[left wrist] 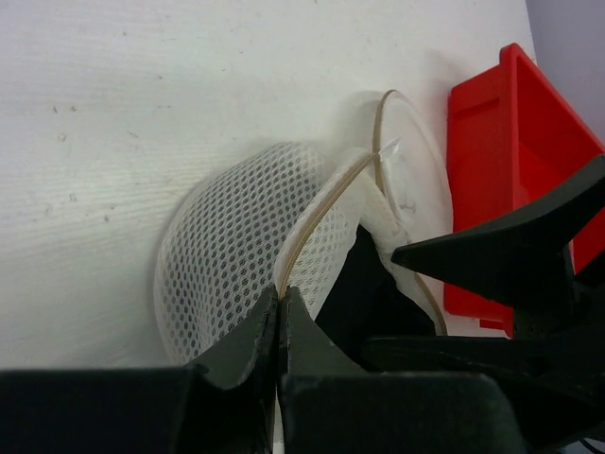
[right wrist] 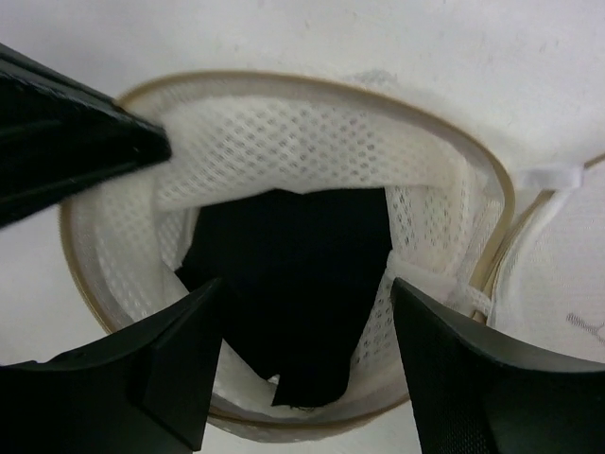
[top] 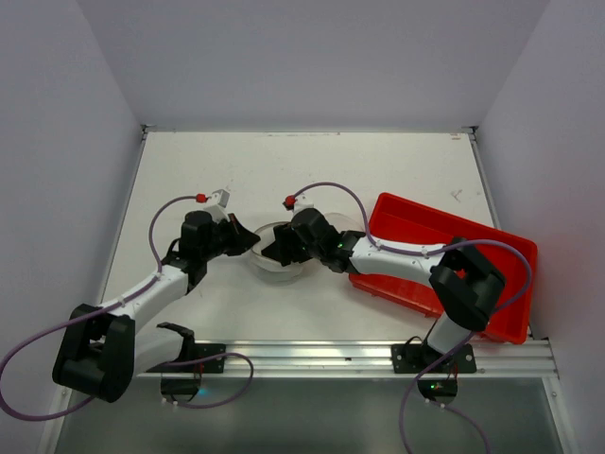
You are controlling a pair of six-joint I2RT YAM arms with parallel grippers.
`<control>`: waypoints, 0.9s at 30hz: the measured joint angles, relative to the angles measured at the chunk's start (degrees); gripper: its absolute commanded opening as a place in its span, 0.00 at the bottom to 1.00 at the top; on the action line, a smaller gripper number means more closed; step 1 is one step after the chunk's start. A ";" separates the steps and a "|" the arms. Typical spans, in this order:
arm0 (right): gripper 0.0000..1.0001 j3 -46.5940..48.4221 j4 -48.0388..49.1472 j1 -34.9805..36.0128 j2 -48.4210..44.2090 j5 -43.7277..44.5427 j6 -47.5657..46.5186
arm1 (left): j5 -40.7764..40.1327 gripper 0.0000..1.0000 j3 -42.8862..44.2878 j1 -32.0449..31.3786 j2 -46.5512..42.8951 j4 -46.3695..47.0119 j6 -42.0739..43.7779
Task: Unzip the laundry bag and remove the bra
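Mesh is pinched at the left edge of the bag. The left fingers (left wrist: 253,348) are clamped together on the tan-edged rim of the laundry bag (left wrist: 232,251). By that hold the rim is lifted off the worktop (left wrist: 189,85) and the mouth is turned toward the other arm. The grip is judged to serve as an anchor, so that the light case is not dragged along when its contents are pulled.

From overhead, the bag is seen near the middle of the worktop, between the two wrists. The zip is judged to be already undone, since the two halves are parted. One is held open like a cup, and the other half (right wrist: 558,274) is laid flat just to its right, joined to it at one edge by a small white tab.

Inside the cup the bra (right wrist: 284,255) is seen as a dark folded mass, wholly within the rim. The right fingers (right wrist: 454,359) are spread wide, one on each side of that dark cloth, and nothing is grasped by them. Whether the cloth is touched cannot be told. Removal is therefore judged not yet begun, and a closing pinch on the cloth is what the next move appears to call for.

Farthest right, the red tray (top: 416,227) is set at an angle just beside the bag, possibly as the place where the bra is to be dropped.
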 measured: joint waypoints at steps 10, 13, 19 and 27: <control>0.79 -3.32 3.80 0.90 3.50 -2.75 1.73 | -3.37 0.00 -2.45 -0.15 0.11 -1.66 -0.22; 0.78 -3.34 5.31 1.18 5.16 -3.32 1.79 | -4.24 0.00 -2.86 -0.15 0.63 -1.70 -0.22; 0.68 -1.90 6.62 1.25 8.52 -3.28 1.73 | -5.75 0.00 -2.86 -0.15 2.93 -1.66 -0.22; 0.21 -0.28 7.17 1.22 10.54 -3.04 1.36 | -7.43 0.00 -2.86 -0.15 3.39 -1.64 -0.22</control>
